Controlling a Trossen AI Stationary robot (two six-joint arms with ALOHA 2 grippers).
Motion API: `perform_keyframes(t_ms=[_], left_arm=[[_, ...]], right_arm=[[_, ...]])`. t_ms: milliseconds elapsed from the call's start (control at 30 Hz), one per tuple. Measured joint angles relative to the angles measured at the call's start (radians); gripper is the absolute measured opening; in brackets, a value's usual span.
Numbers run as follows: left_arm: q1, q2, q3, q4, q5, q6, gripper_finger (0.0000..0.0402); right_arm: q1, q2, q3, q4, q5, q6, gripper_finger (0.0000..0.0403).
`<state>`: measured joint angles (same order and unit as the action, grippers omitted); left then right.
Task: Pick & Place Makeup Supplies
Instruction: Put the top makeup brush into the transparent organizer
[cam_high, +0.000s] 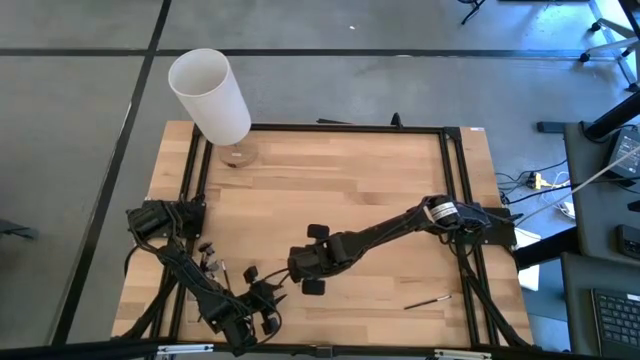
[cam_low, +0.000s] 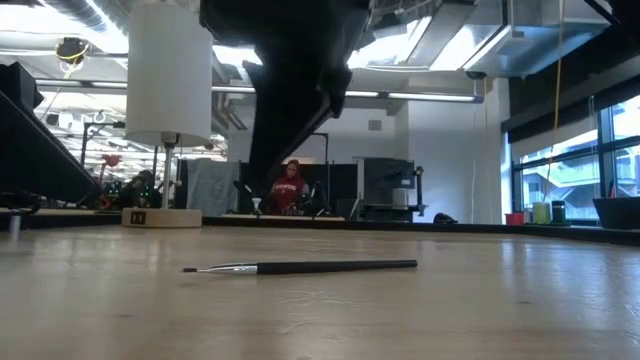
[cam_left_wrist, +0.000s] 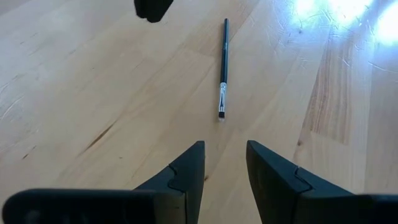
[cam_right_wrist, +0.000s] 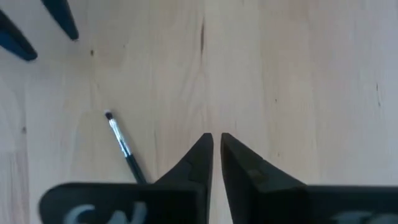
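- Lying flat on the pale wooden tabletop (cam_high: 330, 190) is a single thin makeup brush (cam_high: 427, 300) with a dark handle, a silver ferrule and a small dark bristle tip, near the table's front edge on the right-hand side.
- In the low view the same makeup brush (cam_low: 300, 267) lies level on the wood, bristle end to the picture's left, with nothing touching it.
- In the left wrist view the makeup brush (cam_left_wrist: 223, 68) lies ahead of that arm's fingers, bristle end toward them and well clear of them.
- In the right wrist view the makeup brush (cam_right_wrist: 122, 145) lies just beside that arm's fingers, off to one side, its handle running out of sight behind the gripper body.
- The left gripper (cam_high: 262, 287) sits low at the table's front left; in its wrist view the two dark fingers (cam_left_wrist: 189, 174) stand apart with bare wood between them, holding nothing.
- The right gripper (cam_high: 300, 265) reaches across to the table's middle front, well apart from the brush in the high view; its dark fingers (cam_right_wrist: 198, 158) stand almost together, only a thin slit of wood between them, and nothing is clamped there.
- A tall white cylinder (cam_high: 210, 95) stands on a round wooden base at the table's back left corner, far from the brush and both grippers.
- Beyond the table, a person in a red top (cam_low: 290, 186) shows in the room.
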<state>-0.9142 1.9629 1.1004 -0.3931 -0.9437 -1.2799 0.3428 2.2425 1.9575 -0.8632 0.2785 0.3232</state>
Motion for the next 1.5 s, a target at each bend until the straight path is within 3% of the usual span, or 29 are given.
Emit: perform_keyframes(t_ms=[367, 500, 700, 1100, 1500], left_arm=[[0.0, 0.0, 0.0, 0.0, 0.01, -0.004, 0.0113], [0.0, 0.0, 0.0, -0.004, 0.028, -0.008, 0.0113], [0.0, 0.0, 0.0, -0.008, 0.029, -0.008, 0.0113], [0.0, 0.001, 0.0, -0.008, 0.029, -0.001, 0.0113], [0.0, 0.001, 0.0, -0.008, 0.029, 0.003, 0.0113]], right_arm=[[-0.002, 0.035, -0.002, 0.016, 0.018, 0.031, 0.007], [0.012, 0.065, 0.0, 0.028, -0.051, -0.042, 0.0091], [0.047, 0.099, 0.0, 0.033, -0.065, -0.134, 0.0113], [0.062, 0.103, 0.007, 0.038, -0.114, -0.19, 0.0114], [0.102, 0.103, 0.094, -0.047, -0.194, -0.496, 0.0108]])
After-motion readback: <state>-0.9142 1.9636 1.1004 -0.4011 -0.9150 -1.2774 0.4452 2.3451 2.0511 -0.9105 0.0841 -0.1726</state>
